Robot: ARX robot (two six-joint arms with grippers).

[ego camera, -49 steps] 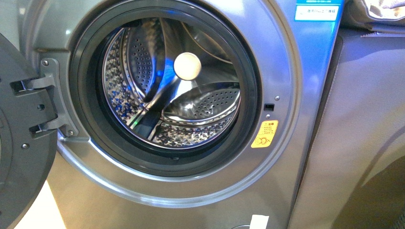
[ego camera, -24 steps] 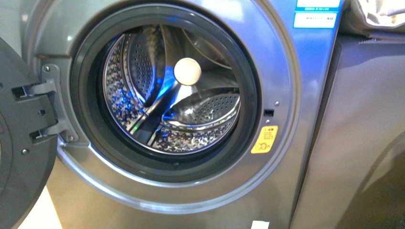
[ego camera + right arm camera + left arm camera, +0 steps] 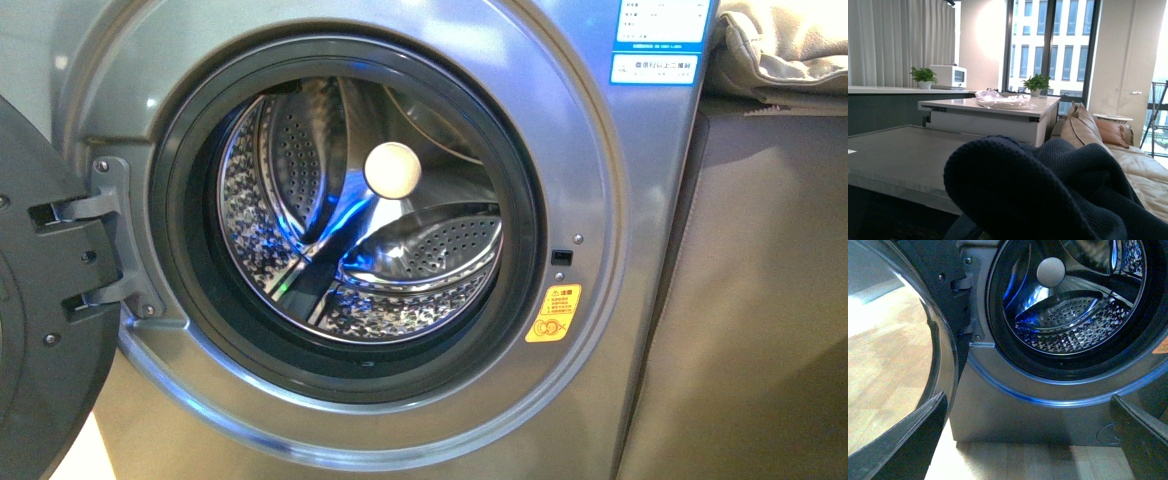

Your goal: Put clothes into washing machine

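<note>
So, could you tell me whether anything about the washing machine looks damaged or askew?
Nothing stands out: the washing machine has its door swung open, its gasket sits evenly round the opening, and the drum looks empty and undamaged.

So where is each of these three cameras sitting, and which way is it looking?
Front view: on the robot's body, facing the washing machine and its open door; no arm shows.
Left wrist view: on the left wrist, at about the porthole's height, looking forward and somewhat down at the machine's front; the left jaws stand wide apart in the foreground.
Right wrist view: on the right wrist, facing the room's windows and sofa over the navy clothes; no jaws show.
Shared: front and left wrist both see the drum.
</note>
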